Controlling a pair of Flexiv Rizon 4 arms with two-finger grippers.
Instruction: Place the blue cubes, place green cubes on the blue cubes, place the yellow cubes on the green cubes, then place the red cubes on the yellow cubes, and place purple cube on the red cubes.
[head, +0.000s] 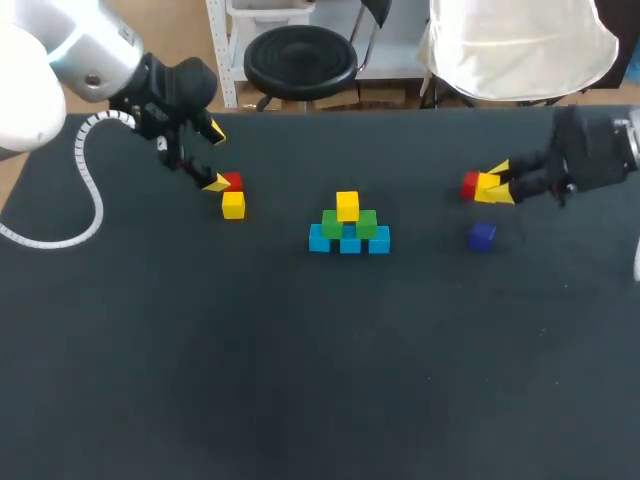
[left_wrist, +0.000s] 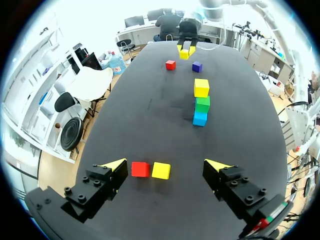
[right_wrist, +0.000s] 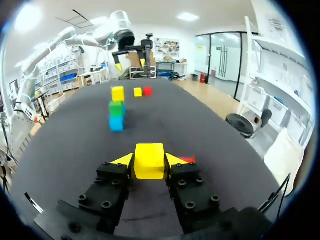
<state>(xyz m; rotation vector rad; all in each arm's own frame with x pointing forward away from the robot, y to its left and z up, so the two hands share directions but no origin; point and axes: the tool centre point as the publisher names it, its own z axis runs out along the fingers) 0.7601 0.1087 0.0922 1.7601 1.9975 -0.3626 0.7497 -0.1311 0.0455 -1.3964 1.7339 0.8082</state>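
Observation:
A pyramid stands mid-table: three blue cubes (head: 349, 243), two green cubes (head: 349, 223) on them and a yellow cube (head: 347, 205) on top. My right gripper (head: 495, 183) (right_wrist: 149, 162) is shut on a second yellow cube (right_wrist: 149, 160) low over the table, with a red cube (head: 469, 186) (right_wrist: 188, 159) just beside it. A purple cube (head: 481, 236) (left_wrist: 197, 66) lies a little nearer. At the left, my left gripper (head: 215, 157) (left_wrist: 166, 166) stands open, with another red cube (head: 233, 181) (left_wrist: 140, 169) and a third yellow cube (head: 233, 205) (left_wrist: 161, 170) side by side on the table below its fingertips, untouched.
The black table (head: 300, 380) stretches wide and bare in front of the pyramid. My left arm's white cable (head: 90, 190) loops over the table's left part.

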